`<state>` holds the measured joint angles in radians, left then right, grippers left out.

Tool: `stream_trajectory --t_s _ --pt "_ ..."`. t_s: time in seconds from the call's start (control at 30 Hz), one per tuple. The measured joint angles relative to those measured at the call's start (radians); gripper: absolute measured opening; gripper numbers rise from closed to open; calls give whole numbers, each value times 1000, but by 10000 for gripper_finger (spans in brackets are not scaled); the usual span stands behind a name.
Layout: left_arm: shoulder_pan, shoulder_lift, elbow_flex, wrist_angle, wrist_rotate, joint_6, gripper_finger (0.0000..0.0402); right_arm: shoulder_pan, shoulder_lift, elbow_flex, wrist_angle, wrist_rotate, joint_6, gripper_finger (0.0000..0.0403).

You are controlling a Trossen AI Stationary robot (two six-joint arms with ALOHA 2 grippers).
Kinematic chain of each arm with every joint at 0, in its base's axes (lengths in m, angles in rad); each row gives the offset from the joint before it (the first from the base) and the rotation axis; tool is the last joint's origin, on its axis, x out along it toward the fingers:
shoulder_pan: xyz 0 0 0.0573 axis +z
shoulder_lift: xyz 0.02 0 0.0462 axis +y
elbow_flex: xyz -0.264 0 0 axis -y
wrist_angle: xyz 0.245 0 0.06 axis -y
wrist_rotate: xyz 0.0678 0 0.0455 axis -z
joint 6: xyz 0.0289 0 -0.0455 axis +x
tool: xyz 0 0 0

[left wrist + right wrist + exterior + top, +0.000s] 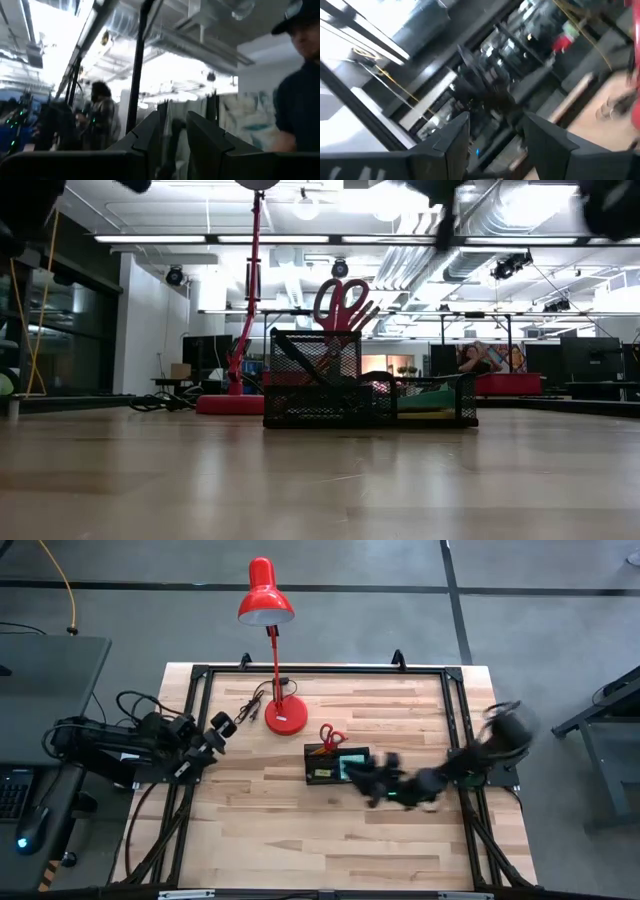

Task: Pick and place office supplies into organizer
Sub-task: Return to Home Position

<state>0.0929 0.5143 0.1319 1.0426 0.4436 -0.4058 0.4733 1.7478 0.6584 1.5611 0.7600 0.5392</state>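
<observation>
We have the right gripper (366, 780) up above the table (300, 830); in the high view it shows just beside the organizer's (308, 762) near-right corner. Its fingers (451, 142) are partly open with nothing between them. The left gripper (222, 728) is out at the table's left edge, well apart from the organizer. Its fingers (147, 137) are parted by a narrow gap and empty.

The organizer sits mid-table, slightly right of centre, near-right of the red lamp base (286, 716). The scissors (342, 302) stand handles-up in its taller left section. In the low right section we see a teal pad (432, 394) above a yellow pad (432, 415). Two people show in the room beyond, in the left wrist view.
</observation>
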Motion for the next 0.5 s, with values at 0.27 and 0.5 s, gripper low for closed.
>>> stream_trajectory --t_s 0.27,0.5 --pt "0 -114 -81 -141 -156 142 88 114 -457 -252 -118 21 -223 179" --pt "-1 -156 -82 -235 -154 253 88 142 -679 -519 -93 8 -159 181"
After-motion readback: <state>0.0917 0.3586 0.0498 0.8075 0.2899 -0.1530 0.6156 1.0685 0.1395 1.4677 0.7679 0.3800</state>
